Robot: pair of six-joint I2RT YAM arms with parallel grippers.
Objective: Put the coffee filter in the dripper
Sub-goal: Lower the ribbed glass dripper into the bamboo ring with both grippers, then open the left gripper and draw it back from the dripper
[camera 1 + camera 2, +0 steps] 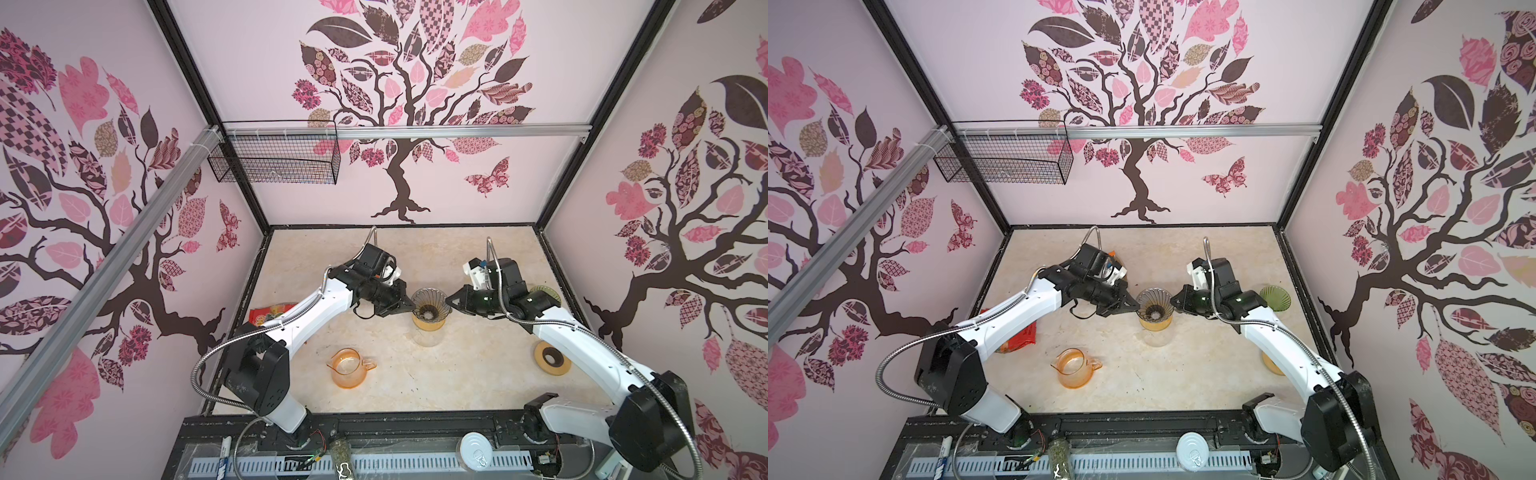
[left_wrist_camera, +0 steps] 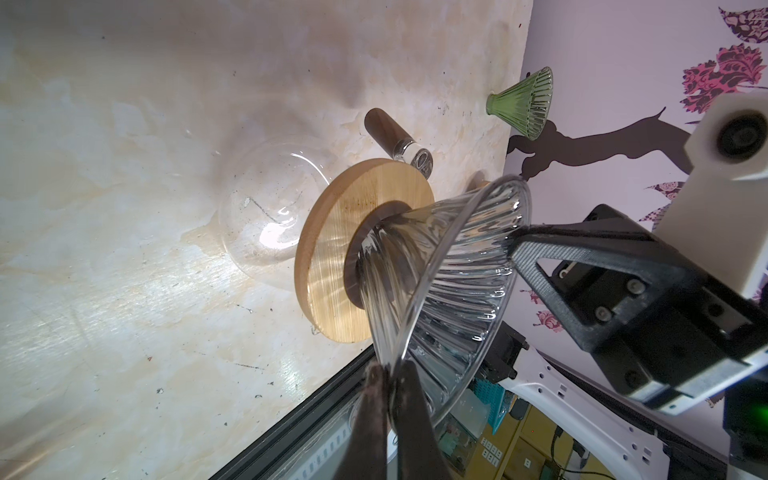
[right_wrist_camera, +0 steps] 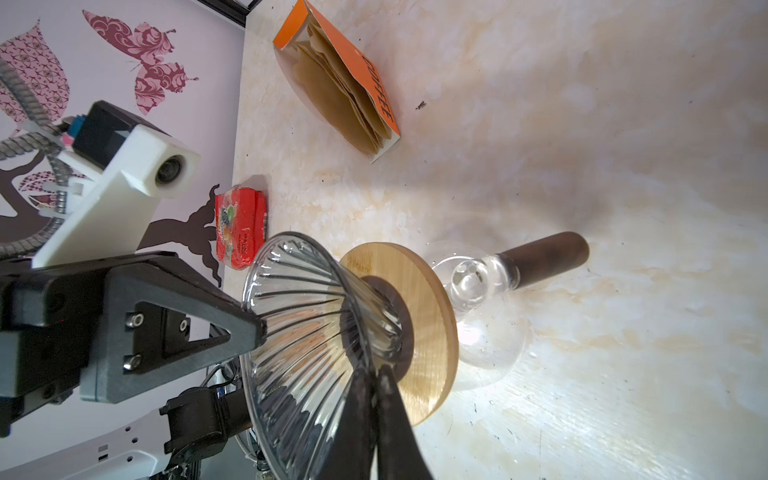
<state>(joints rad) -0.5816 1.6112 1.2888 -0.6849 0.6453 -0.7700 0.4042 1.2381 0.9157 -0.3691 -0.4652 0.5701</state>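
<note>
Pink tree-print walls (image 1: 291, 199) enclose a marbled worktop (image 1: 457, 374). Left arm (image 1: 299, 316) and right arm (image 1: 582, 336) meet at the glass dripper (image 1: 430, 299) on a carafe (image 1: 427, 337). The left jaws and right jaws each clamp opposite sides of its rim. Brown coffee filters (image 3: 328, 87) lie in an open orange box (image 3: 374, 89), well apart from it.
</note>
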